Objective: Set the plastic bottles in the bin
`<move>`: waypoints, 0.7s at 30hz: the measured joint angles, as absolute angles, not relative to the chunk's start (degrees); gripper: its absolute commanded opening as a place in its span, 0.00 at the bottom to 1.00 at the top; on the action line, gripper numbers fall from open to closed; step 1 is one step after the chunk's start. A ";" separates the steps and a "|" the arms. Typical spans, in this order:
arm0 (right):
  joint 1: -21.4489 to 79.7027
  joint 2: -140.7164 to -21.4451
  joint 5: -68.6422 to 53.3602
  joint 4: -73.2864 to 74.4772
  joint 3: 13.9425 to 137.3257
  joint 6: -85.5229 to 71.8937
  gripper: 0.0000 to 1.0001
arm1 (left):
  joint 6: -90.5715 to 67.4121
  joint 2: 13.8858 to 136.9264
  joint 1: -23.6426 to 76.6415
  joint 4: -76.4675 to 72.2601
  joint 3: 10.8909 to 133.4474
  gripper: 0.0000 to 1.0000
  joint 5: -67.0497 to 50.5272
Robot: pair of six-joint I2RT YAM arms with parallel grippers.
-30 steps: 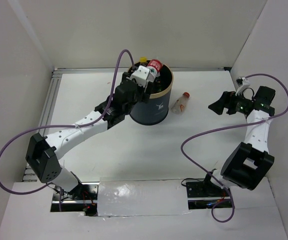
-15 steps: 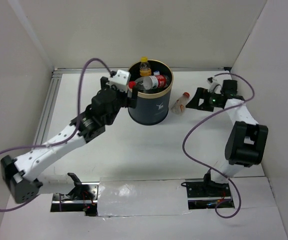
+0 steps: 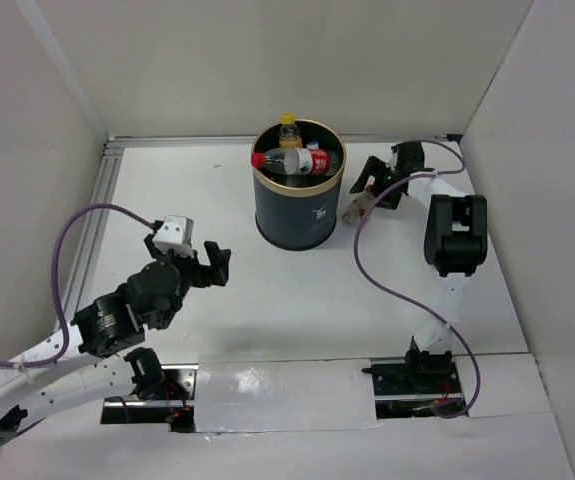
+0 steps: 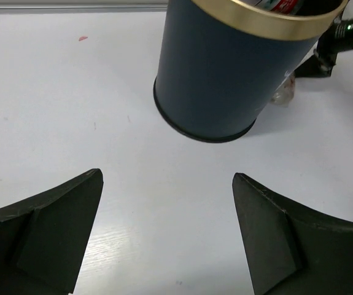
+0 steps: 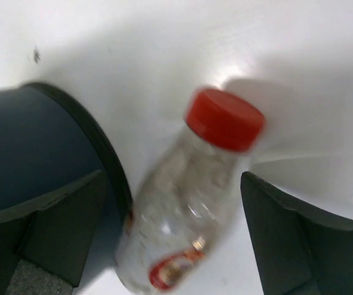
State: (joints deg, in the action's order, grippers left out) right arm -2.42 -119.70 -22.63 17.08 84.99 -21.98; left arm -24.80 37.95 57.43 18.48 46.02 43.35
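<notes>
Bin upright at far-mid of table, w/ a red-cap bottle and a yellow one sticking out the top. L gripper wide open & empty, well apart at near-left. R gripper wide open too, fingers straddling a clear bottle lying just beside the bin.

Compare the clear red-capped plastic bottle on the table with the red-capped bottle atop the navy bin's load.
The table bottle lies beside the dark navy bin, framed by the open right gripper; the bin bottle rests atop the load, untouched. The bin bottle wears a broad red label; the table bottle is mostly clear. Both are red-capped, lying sideways.
</notes>
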 measured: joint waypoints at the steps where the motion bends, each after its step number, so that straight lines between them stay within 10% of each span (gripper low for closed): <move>1: -2.15 -120.16 -21.34 16.84 85.67 -22.57 0.77 | -26.17 37.39 57.69 19.57 45.45 0.99 43.88; 3: -0.47 -122.21 -20.23 16.60 88.23 -22.79 0.41 | -28.77 37.17 57.87 21.28 44.88 0.99 44.84; 8: 0.64 -122.83 -22.35 17.23 87.57 -23.27 0.08 | -31.22 38.68 58.59 22.13 44.05 0.99 45.19; 21: -9.30 -97.08 -34.85 18.55 96.25 -6.46 0.01 | -32.75 43.88 59.53 12.36 35.11 0.99 41.52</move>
